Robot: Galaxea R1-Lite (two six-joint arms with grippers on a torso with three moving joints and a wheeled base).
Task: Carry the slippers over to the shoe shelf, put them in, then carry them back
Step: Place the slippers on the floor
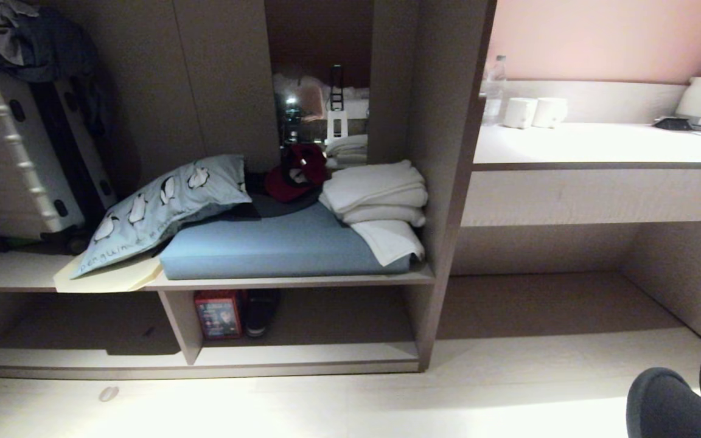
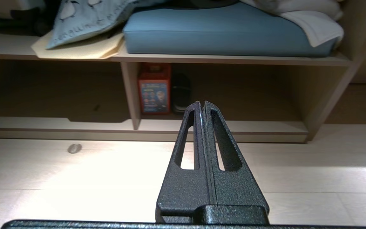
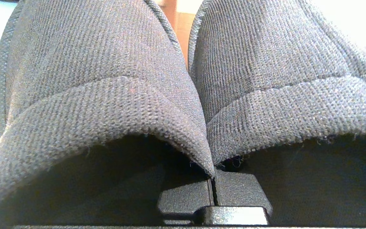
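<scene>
Left gripper [image 2: 202,105]: we keep it level and low, its two black fingers pressed flat together, nothing between them. Right gripper [image 3: 214,178]: we have its fingers clamped tight, pinching the slippers [image 3: 183,95] by their adjoining inner edges.

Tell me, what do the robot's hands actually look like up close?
The left gripper has two black fingers with a rough, speckled finish. Each is a tapering wedge with a long slot cut through it, rising from a blocky black base. Of the right gripper only the same black, grainy base blocks show. No cables or markings are visible on either.
</scene>
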